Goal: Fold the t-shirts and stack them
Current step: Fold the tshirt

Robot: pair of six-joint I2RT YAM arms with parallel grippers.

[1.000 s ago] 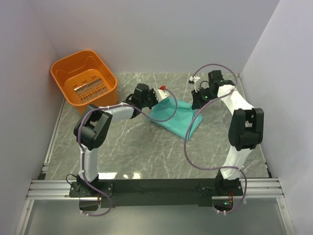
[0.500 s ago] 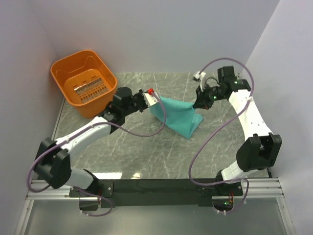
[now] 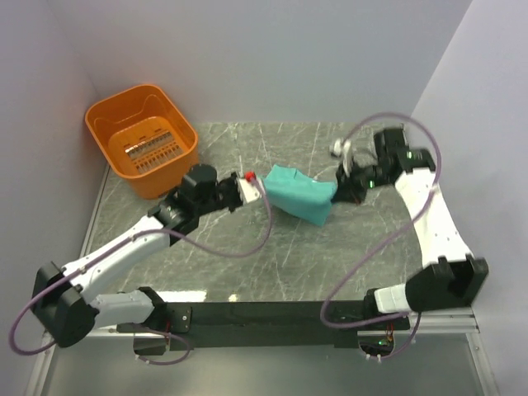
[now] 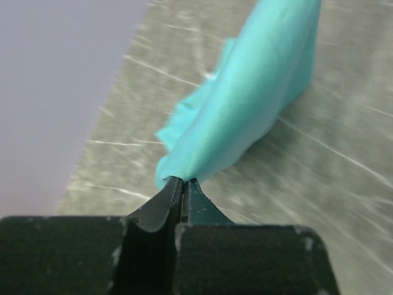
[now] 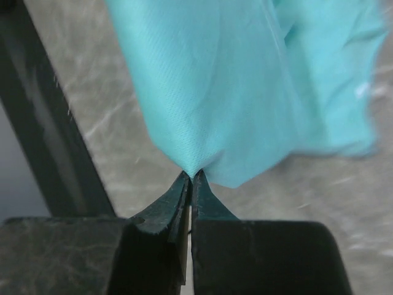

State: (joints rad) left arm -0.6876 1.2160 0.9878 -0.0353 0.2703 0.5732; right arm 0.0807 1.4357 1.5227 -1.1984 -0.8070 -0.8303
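Marble table (image 3: 247, 247) fills the middle, basket (image 3: 154, 178) sits upper left. T-shirt (image 3: 299, 195) hangs just right of center, strung between both pincers: left gripper (image 3: 252, 186) clamped on its left end, right gripper (image 3: 340, 188) pinching the right corner.

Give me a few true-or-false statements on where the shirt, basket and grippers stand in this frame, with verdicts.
1. The left gripper and right gripper each pinch the teal t-shirt. True.
2. The t-shirt lies inside the orange basket. False: it is held between the two grippers over the table, apart from the basket.
3. The right gripper is open. False: it is shut on the cloth.
4. The basket stands at the table's far left corner. True.
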